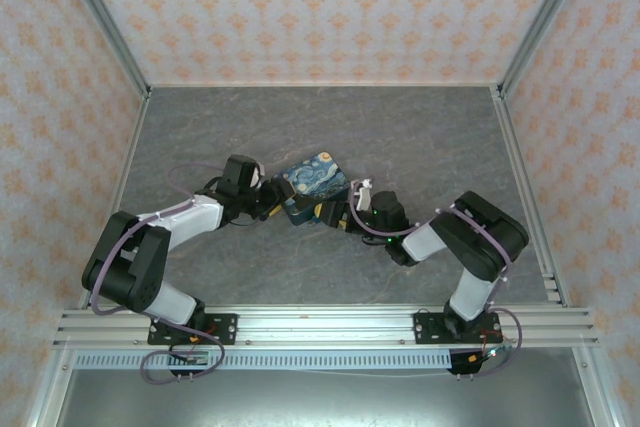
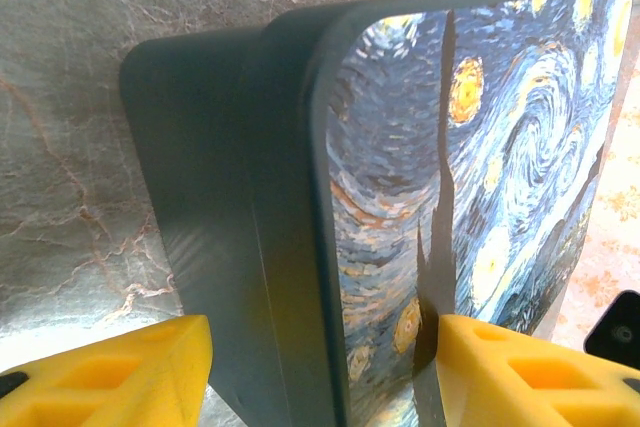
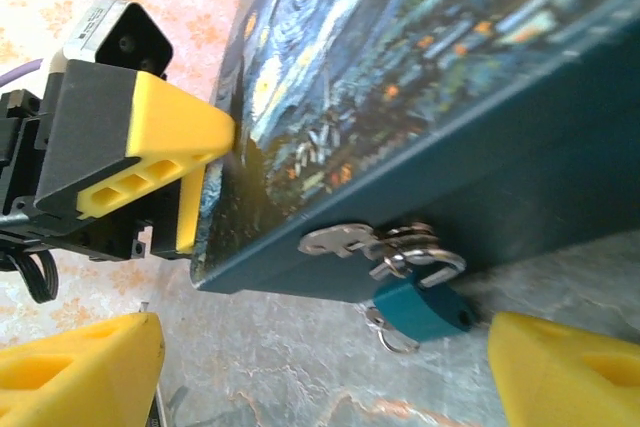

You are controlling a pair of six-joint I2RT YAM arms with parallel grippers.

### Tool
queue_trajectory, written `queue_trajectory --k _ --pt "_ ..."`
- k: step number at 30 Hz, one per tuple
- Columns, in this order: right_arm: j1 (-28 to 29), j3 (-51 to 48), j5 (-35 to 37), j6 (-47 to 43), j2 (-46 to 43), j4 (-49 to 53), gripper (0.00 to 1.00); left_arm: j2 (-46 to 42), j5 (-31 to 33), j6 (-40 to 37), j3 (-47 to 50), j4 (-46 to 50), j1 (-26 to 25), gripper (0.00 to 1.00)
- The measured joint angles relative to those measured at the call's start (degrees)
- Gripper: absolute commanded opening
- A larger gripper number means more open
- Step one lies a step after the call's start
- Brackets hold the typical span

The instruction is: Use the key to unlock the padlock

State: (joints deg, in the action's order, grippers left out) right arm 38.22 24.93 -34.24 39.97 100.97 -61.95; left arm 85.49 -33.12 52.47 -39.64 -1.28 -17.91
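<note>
Between the wide-apart, empty fingers of the right claw (image 3: 328,342), just ahead, the padlock (image 3: 420,307) hangs from the hasp (image 3: 340,240) of the tin (image 3: 400,67). A small ring (image 3: 385,335) sits beneath it; whether it is the key's I cannot tell. Closing here risks pinching the lock body, not a key, and skewing it. Beyond, the left claw (image 2: 325,357) is clamped across the tin, and a hard push could slip that hold.

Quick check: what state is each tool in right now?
Left tool: closed on the tin.
Right tool: open, padlock between its fingers, not touched.
</note>
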Motion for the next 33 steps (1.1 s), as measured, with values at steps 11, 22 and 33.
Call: queue_trajectory --k 11,22,33 --pt "0.0 1.88 0.24 1.14 4.31 -2.89 0.75 -0.02 0.13 0.17 0.0 -0.09 -0.11 0.6" --pt "0.02 2.19 -0.96 4.09 8.04 -9.51 0.61 -0.02 0.37 0.61 0.0 -0.28 -0.37 0.6" --pt "0.0 1.31 -0.61 3.37 7.21 -9.18 0.5 -0.02 0.55 0.7 0.11 -0.59 -0.48 0.6"
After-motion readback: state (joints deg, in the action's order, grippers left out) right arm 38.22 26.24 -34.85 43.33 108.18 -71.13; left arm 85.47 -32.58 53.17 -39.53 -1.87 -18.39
